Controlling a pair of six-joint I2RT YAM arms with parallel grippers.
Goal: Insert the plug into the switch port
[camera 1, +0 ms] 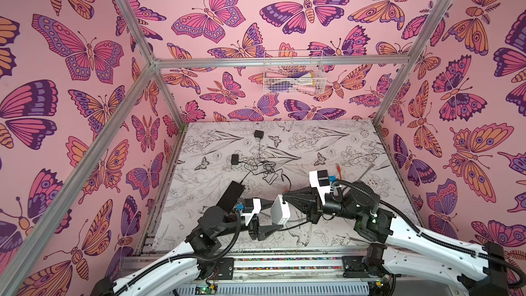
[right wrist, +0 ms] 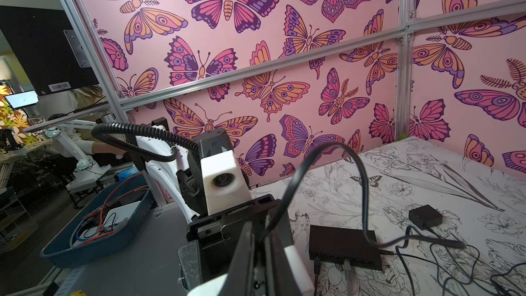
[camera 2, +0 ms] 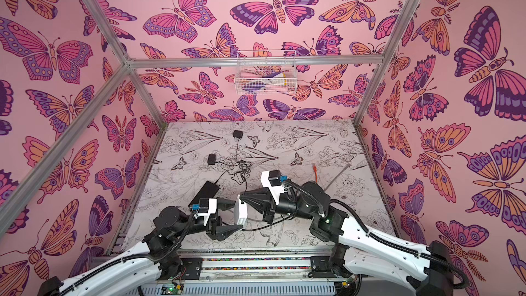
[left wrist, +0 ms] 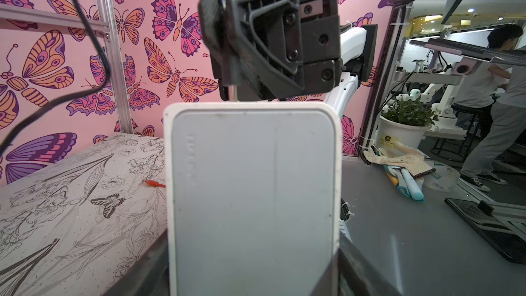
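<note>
My left gripper (camera 1: 276, 213) (camera 2: 237, 214) is shut on a small white switch (camera 1: 280, 210) (camera 2: 240, 213) and holds it on edge above the table's near middle. In the left wrist view the switch's flat face (left wrist: 253, 195) fills the middle, with a dark finger (left wrist: 358, 269) against its side. My right gripper (camera 1: 286, 196) (camera 2: 242, 195) (left wrist: 230, 89) is shut on the plug (left wrist: 234, 95) of a black cable (right wrist: 287, 195), its tips right at the switch's upper edge. Only a thin tip of the plug shows, touching that edge. The port itself is hidden.
A black switch (camera 1: 232, 195) (right wrist: 344, 247) with cables in it lies on the table at the left. Two black adaptors (camera 1: 258, 133) (camera 1: 235, 159) and tangled cable (camera 1: 262, 169) lie behind. An orange-tipped cable (camera 1: 338, 168) lies right. A wire basket (camera 1: 293, 74) hangs on the back wall.
</note>
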